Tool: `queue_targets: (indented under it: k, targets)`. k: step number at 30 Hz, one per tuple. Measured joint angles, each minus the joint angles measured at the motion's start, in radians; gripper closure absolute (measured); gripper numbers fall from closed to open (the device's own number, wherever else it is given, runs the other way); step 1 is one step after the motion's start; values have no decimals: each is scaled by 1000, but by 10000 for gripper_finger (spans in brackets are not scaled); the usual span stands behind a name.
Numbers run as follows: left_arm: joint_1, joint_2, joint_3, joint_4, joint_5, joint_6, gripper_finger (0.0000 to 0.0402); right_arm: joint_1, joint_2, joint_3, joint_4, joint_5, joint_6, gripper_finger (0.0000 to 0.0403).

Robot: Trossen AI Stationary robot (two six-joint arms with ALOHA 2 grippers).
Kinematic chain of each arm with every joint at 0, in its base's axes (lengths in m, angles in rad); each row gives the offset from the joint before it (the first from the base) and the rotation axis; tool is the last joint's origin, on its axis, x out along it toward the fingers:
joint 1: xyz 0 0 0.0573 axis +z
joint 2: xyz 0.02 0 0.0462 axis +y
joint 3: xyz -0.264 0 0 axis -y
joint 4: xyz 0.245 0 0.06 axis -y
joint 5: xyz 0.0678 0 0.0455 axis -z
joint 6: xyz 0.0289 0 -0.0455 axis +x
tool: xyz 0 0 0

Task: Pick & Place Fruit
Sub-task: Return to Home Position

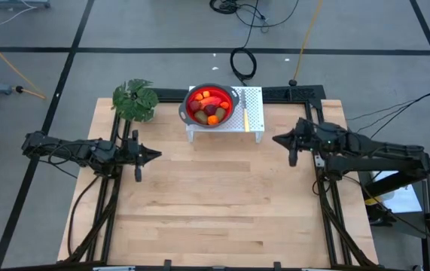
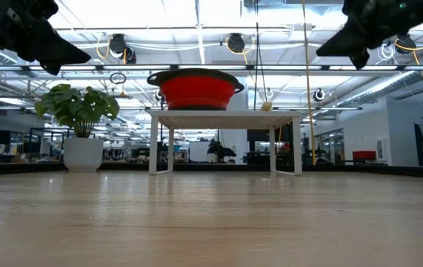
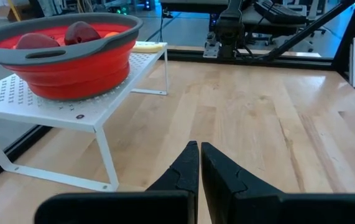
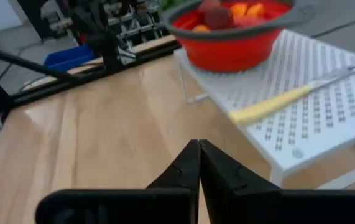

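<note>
High view: the fruit [image 1: 211, 106], a small heap of orange, dark-red and brownish pieces, is sitting inside a red bowl [image 2: 196, 93]. The bowl is standing on a white perforated shelf [image 1: 252, 105] at the far middle of the table [image 1: 222, 203]. A knife [image 4: 295, 94] with a yellow handle is lying on the shelf just beside the bowl. No fruit is showing on the bare wood, so the picking and placing looks finished. Judging by this, only parking the arms is left.

The left gripper [image 1: 157, 156] is hovering above the table, off to the fruit's left and nearer the front, well apart from it. Its fingers are pressing together and holding nothing. The right gripper [image 1: 276, 139] is hovering on the other side, near the shelf's right end but clear of it. It too is closed and empty. A plant [image 1: 135, 99] is standing at the table's far left corner.
</note>
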Motion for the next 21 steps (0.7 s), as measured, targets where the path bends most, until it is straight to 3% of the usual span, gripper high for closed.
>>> queue_targets:
  k: [12, 21]
  targets:
    - [0, -7, 0, 138, 1, 49, 382, -1, -109, -124, 14, -21, -20, 402]
    - [0, -71, 0, 110, -48, 122, 382, -16, -250, -197, 14, -19, 21, 402]
